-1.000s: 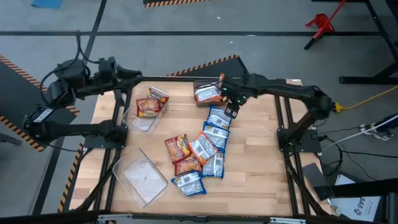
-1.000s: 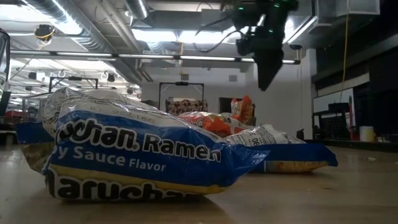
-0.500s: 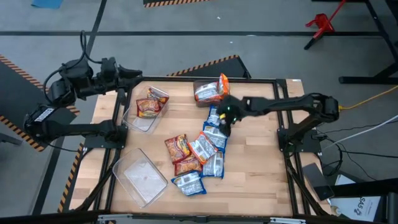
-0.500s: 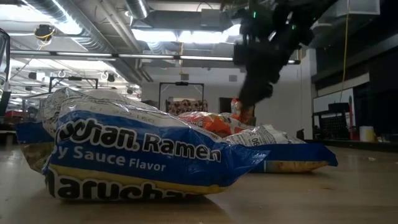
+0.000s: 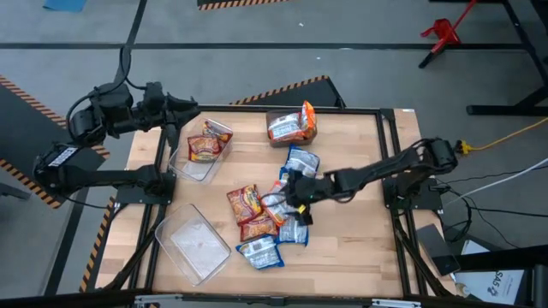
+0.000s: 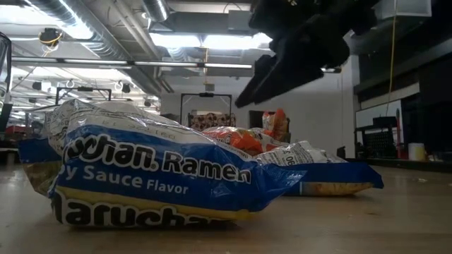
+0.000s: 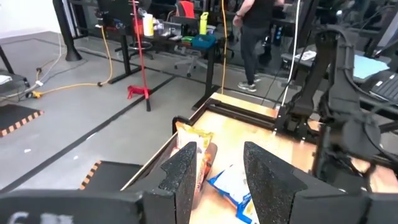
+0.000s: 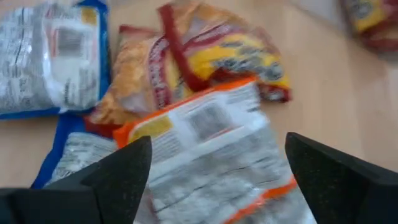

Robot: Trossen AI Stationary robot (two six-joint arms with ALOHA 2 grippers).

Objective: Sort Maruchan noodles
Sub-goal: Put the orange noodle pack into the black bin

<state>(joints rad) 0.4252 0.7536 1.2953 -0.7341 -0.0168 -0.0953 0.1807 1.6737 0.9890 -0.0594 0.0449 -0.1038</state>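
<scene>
While the pile still lies mixed in the middle of the table, these are the points that matter for the pick:

Right gripper: right gripper (image 5: 289, 193) reaches low over the heap, fingers spread wide and empty, framing an orange-and-white packet (image 8: 211, 143) lying label-down on top.

Left gripper: left gripper (image 5: 190, 109) waits at the table's far left edge, above the bin (image 5: 202, 165) that holds red-orange packets (image 5: 204, 147); its fingers (image 7: 186, 174) stand partly apart with nothing between them.

Where the noodles are: most Maruchan noodles (image 5: 276, 210) sit in a loose overlapping heap at the table's centre, blue-and-white (image 5: 299, 162), orange-and-white and red-orange together; a few more rest in a bin (image 5: 276, 117) at the far edge, and a near-left bin (image 5: 195, 244) looks empty.

Step in hand: judged as the descent onto the orange-and-white packet before closing.

How to do it well: come straight down so both fingers straddle one packet only; the wrapper overlaps a red-orange packet (image 8: 205, 56) and a blue one (image 8: 74, 152), so a shallow pinch on the top film should avoid dragging neighbours.

Risk: crinkly plastic may slip or buckle; close firmly near the packet's middle, then lift slowly to check nothing else comes up.
</scene>
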